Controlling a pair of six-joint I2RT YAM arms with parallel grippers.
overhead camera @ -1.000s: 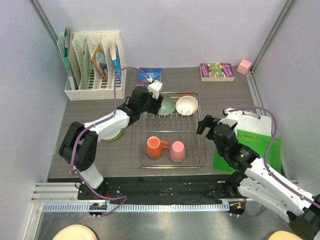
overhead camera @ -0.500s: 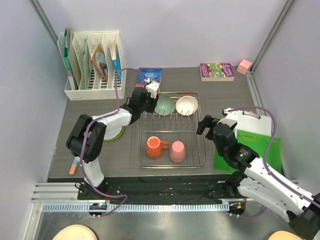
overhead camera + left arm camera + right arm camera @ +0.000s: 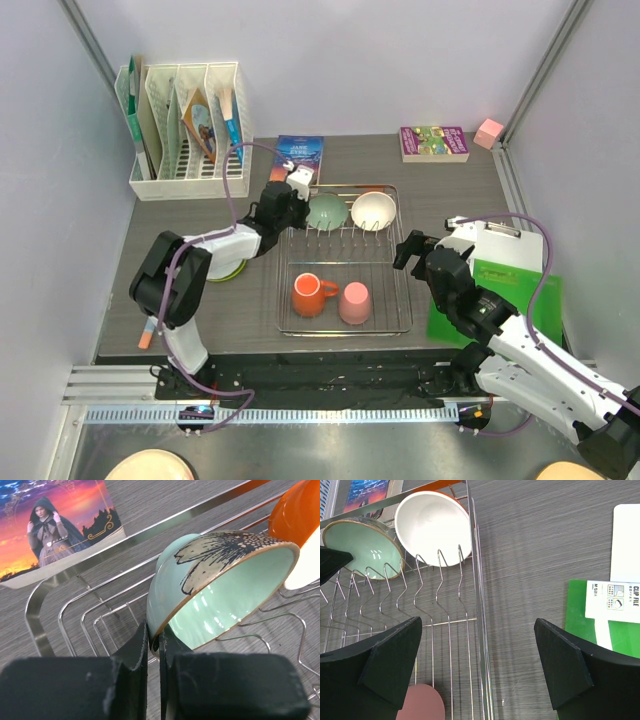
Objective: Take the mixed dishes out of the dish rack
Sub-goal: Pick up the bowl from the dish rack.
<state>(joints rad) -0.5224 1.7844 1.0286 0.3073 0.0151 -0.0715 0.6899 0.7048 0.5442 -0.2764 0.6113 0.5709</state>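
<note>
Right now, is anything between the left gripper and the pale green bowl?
Nothing visible. The left gripper is shut on the rim of the pale green bowl. The cream-white bowl stands close beside it in the dish rack, so the lift-out probably needs to steer away from that side.

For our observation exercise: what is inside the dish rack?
The green bowl and white bowl stand among the tines; mug and pink cup sit in the near half of the rack. The white bowl is orange on the outside.
</note>
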